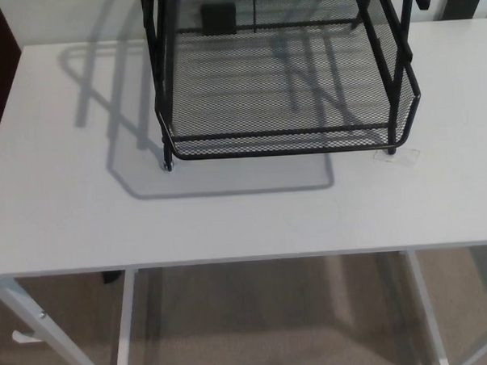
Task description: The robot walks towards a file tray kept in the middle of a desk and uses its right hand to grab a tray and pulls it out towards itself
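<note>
While the desk (229, 215) is looked down on from above, its white top is seen to fill most of the view. It is held up by white legs (125, 333) at the near edge. A tan floor (274, 327) is seen under it, past the near edge.

A black file tray (283, 76) is set on the far middle of the desk. It is made of wire mesh with a dark frame. Its top part is cut off by the far edge of the view, so how many shelves it has cannot be told. The lowest tray (280, 92) is seen inside the frame, with its front rim (282, 135) facing near. A small foot (167, 165) is seen at the near left corner, touching the desk. A small clear pad (396, 155) is seen under the near right corner. A grey shadow (227, 175) is cast on the desk to the left of the file tray and just near it.

Two dark blocks (218, 18) are seen at the far wall, one behind the mesh and one far right.

Neither robot hand is seen, so it cannot be told if they are released, clenched or grasping. Nothing is seen touching the tray.
</note>
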### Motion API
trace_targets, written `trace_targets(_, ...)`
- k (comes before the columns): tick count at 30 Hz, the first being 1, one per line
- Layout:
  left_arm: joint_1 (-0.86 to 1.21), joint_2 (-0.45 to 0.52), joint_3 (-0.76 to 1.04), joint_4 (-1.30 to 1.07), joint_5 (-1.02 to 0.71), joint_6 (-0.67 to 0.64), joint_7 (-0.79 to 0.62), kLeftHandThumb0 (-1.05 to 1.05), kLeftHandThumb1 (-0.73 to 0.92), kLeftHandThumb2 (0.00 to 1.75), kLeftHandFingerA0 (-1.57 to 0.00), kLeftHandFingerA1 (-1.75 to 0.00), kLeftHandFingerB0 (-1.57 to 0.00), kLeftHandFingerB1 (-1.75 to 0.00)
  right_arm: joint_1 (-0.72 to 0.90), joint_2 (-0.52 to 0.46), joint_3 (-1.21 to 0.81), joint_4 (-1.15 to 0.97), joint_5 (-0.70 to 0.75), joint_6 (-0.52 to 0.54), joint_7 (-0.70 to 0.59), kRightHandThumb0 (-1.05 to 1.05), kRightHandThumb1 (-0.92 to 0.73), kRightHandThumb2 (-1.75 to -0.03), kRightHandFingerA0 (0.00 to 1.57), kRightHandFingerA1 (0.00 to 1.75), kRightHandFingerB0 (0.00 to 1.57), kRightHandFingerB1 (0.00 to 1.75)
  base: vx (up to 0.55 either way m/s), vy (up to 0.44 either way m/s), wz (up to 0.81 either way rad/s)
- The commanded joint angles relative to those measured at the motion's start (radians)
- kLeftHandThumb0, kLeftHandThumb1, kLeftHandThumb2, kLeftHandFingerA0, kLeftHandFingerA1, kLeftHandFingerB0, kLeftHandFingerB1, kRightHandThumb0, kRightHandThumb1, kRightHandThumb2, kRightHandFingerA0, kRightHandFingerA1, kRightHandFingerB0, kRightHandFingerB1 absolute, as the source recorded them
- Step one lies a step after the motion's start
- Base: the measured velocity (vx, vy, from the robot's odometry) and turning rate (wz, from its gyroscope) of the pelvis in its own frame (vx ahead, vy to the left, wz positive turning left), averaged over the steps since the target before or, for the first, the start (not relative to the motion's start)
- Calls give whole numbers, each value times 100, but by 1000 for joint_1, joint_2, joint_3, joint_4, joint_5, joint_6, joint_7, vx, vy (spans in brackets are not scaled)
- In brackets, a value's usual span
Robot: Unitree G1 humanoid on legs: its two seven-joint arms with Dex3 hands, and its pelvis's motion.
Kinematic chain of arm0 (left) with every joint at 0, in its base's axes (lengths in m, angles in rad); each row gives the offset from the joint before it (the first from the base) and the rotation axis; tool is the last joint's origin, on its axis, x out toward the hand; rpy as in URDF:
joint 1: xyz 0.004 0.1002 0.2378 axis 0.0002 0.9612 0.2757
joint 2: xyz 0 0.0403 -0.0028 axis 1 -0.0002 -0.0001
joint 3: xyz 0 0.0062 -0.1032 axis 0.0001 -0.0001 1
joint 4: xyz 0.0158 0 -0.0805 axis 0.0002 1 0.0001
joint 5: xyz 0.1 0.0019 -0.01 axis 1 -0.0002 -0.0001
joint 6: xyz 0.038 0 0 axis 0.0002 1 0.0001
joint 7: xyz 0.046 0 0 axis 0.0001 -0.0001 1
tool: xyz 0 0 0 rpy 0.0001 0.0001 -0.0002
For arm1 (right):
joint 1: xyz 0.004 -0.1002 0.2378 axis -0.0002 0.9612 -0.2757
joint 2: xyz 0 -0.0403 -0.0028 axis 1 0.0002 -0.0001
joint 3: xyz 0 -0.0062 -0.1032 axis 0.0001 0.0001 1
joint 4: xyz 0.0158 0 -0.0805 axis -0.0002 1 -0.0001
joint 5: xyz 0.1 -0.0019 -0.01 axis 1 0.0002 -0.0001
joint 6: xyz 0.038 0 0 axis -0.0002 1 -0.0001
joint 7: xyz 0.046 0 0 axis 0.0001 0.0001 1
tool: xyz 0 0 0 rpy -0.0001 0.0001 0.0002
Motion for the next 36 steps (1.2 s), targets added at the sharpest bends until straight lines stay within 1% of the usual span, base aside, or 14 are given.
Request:
trace_targets(1,4,17,4,-16,-1,-49,-33,-22,19,97,-27,-57,-19,-53,106,107,-158,-1046,187,-198,-278,-41,-57,-57,48,36,43,35,0,0,0)
trace_targets(7,10,18,-3,-11,9,-47,-23,-25,22,96,-26,-56,-19,-53,-61,20,-138,-1285,-130,-183,-311,-42,-59,-58,47,36,37,33,0,0,0)
trace_targets(12,33,9,-14,-14,18,-63,-26,-28,19,95,-23,-55,-18,-52,-221,-95,68,-1312,-409,-105,-179,-64,-64,-59,18,39,23,32,0,0,0)
trace_targets(13,35,6,-14,-14,19,-65,-22,-26,20,95,-24,-56,-19,-53,-255,-110,112,-1303,-446,-83,-159,-38,-37,-96,1,52,0,49,0,0,0)
trace_targets(14,39,4,-12,-13,17,-63,-20,-25,20,96,-24,-56,-19,-53,-284,-123,147,-1292,-553,-78,-150,-78,-52,-93,2,35,3,35,0,0,0)
trace_targets(16,45,2,-16,-9,21,-62,-23,-24,19,96,-22,-55,-19,-52,-363,-148,238,-1224,-702,-91,-129,-95,-58,-100,0,27,0,27,0,0,0)
trace_targets(18,44,3,-21,-11,25,-65,-25,-26,19,96,-22,-55,-18,-52,-389,-150,286,-1206,-724,-40,-119,-91,-51,-86,0,31,0,31,0,0,0)
trace_targets(20,40,3,-24,-13,30,-65,-12,-25,19,95,-26,-56,-20,-53,-437,-154,354,-1150,-792,-9,-116,-103,-58,-102,0,23,0,23,0,0,0)
trace_targets(21,37,2,-24,-13,30,-61,-3,-26,17,96,-39,-39,-32,-34,-462,-160,392,-1126,-835,18,-106,-103,-58,-101,0,20,0,20,0,0,0)
trace_targets(22,34,1,-20,-14,25,-56,-6,-22,18,95,-29,-58,-21,-53,-488,-167,431,-1099,-870,50,-94,-105,-59,-102,0,18,0,17,0,0,0)
trace_targets(26,30,1,-31,-14,37,-63,-8,-26,16,97,-38,-39,-30,-34,-586,-168,533,-994,-962,104,-103,-105,-58,-102,0,14,0,13,0,0,0)
trace_targets(29,30,2,-31,-16,36,-73,-25,-26,18,94,-24,-56,-18,-53,-663,-170,603,-932,-1041,165,-101,-105,-59,-99,0,8,0,6,0,0,0)
trace_targets(32,18,1,-27,-13,32,-57,-15,-23,17,94,-38,-38,-31,-34,-722,-169,661,-896,-1108,221,-90,-100,-56,-93,0,1,0,0,0,0,0)
trace_targets(36,14,2,-29,-14,33,-56,-11,-24,19,94,-26,-56,-20,-53,-778,-165,737,-869,-1199,295,-41,-82,-48,-83,0,0,0,3,0,0,0)
